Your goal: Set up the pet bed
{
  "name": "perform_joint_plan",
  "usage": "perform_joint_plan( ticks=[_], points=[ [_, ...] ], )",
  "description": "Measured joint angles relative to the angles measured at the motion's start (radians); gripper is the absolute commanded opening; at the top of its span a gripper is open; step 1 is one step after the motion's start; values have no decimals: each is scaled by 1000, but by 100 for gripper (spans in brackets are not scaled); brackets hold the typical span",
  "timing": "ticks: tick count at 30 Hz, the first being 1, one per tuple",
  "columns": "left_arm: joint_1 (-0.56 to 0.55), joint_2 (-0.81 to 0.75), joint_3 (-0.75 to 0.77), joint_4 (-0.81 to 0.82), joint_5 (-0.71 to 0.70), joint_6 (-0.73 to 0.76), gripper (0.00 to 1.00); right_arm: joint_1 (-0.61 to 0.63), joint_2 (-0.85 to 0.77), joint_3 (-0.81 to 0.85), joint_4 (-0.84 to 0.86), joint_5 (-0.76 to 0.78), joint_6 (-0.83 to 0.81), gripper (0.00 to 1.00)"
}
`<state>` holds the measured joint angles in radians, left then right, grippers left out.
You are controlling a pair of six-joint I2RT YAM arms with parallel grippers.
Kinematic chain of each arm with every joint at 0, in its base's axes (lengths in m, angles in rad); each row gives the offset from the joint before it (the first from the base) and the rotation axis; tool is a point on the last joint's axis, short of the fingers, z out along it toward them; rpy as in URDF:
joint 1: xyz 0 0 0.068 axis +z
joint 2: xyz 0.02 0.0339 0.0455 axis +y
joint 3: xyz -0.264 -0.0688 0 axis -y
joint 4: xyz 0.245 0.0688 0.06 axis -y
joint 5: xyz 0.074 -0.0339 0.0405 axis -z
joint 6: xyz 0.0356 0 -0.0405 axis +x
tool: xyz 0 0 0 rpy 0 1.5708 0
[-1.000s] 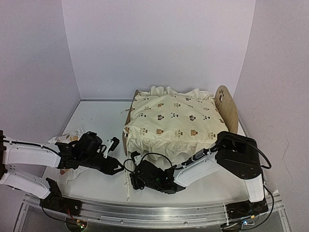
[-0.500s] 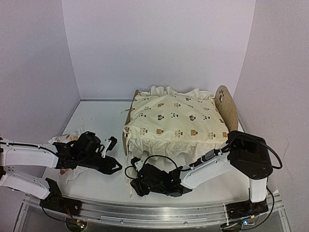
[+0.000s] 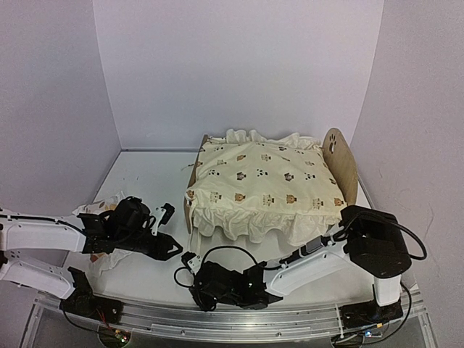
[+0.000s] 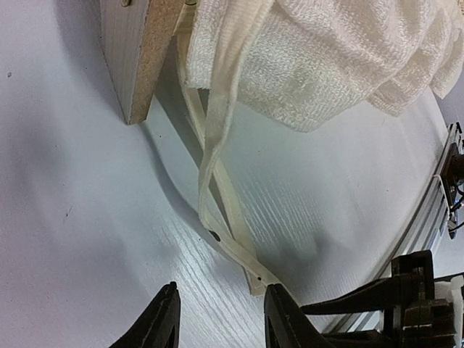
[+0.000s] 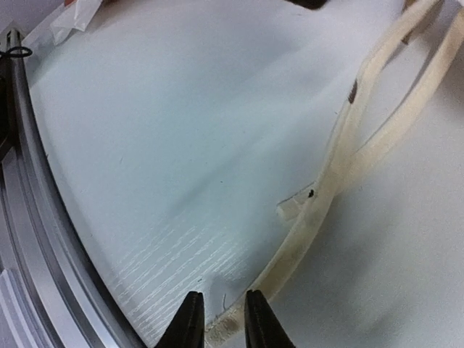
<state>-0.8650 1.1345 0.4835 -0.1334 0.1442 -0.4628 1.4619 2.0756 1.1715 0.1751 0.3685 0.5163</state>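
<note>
Overhead: pet bed (image 3: pixel 342 167) is sitting right of centre, with the ruffled cushion (image 3: pixel 261 181) lying on it and overhanging its near edge. Both arms are reaching low over the table (image 3: pixel 145 174) at lower centre. Left wrist cam only: left gripper (image 4: pixel 220 312) is standing released, nothing between the fingers, facing the ties (image 4: pixel 208 181) trailing from the cushion onto the table. Right wrist cam only: right gripper (image 5: pixel 217 319) is sitting nearly closed at a tie's end. Can't tell if it's pinching it, and the overhead view is too coarse to show it.
</note>
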Motion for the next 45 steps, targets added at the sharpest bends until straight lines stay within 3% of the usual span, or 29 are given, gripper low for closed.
perform_joint_plan(
  ticks=[5,31,43,45],
  points=[
    [0,-8,0,-1,-3,-7,41,8,15,5,-40,69,-9,15],
    [0,-15,0,-25,-14,-8,40,42,-25,10,-127,224,-82,40],
    [0,-15,0,-25,-16,-8,40,42,26,32,-166,306,-56,28],
    [0,-15,0,-25,-16,-8,40,42,30,35,-169,306,-37,22]
  ],
)
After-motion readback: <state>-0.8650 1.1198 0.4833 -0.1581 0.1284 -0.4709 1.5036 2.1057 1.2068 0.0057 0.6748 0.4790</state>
